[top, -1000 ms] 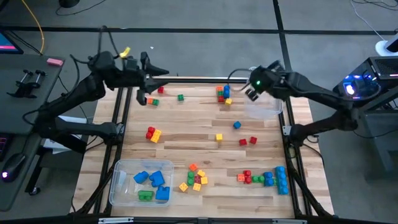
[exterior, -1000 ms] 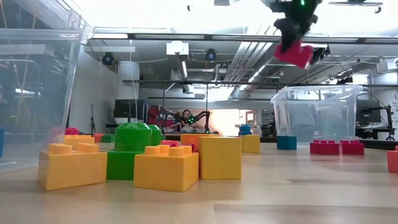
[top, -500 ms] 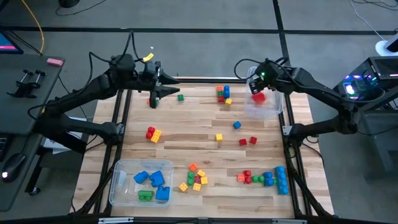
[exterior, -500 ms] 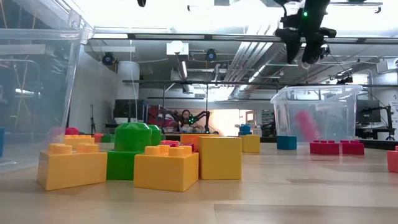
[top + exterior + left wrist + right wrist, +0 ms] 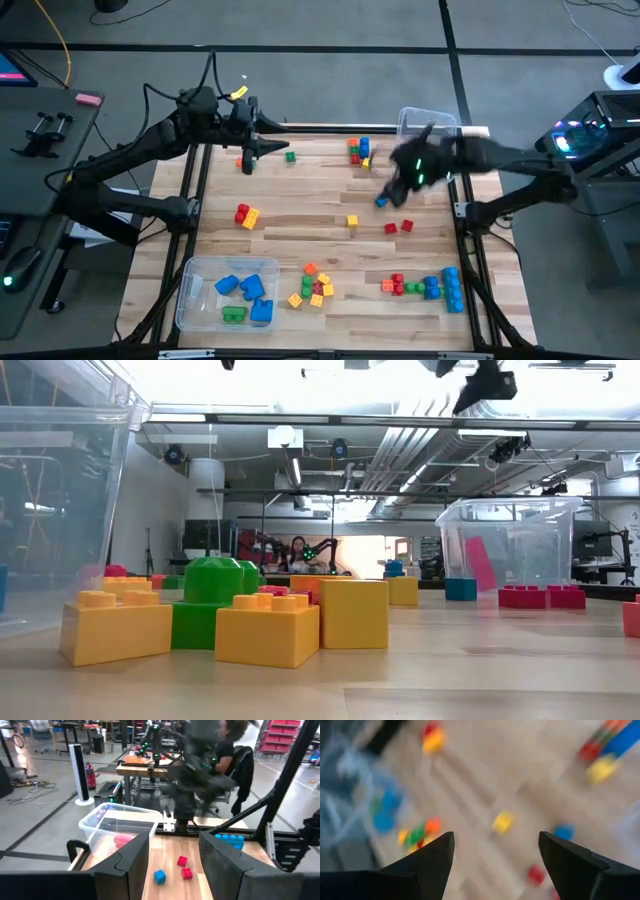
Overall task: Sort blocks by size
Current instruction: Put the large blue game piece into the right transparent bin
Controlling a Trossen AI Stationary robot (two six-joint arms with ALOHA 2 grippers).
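**Right gripper empty above the bench, red block in the far bin**

The right gripper (image 5: 398,190) hung over the right half of the wooden bench (image 5: 300,225), near a small blue cube (image 5: 381,201). Its jaws stood wide apart, and nothing was between them. In the right wrist view only the bench and scattered blocks showed past the 2 dark fingers (image 5: 432,857).

The left gripper (image 5: 262,148) was at the far left edge of the bench, close to a small green cube (image 5: 290,156). Its jaws stood partly open, and in the left wrist view the gap between them was empty.

A red block (image 5: 478,563) leaned tilted inside the clear bin (image 5: 508,542) at the far right corner. A second clear bin (image 5: 226,291) at the near left corner held blue bricks (image 5: 250,290) and 1 green brick (image 5: 233,314). The other blocks lay loose on the bench: a red and yellow pair (image 5: 245,214), a yellow cube (image 5: 352,220), 2 red cubes (image 5: 399,227), and a mixed row with a long blue brick (image 5: 451,288) at the near right.
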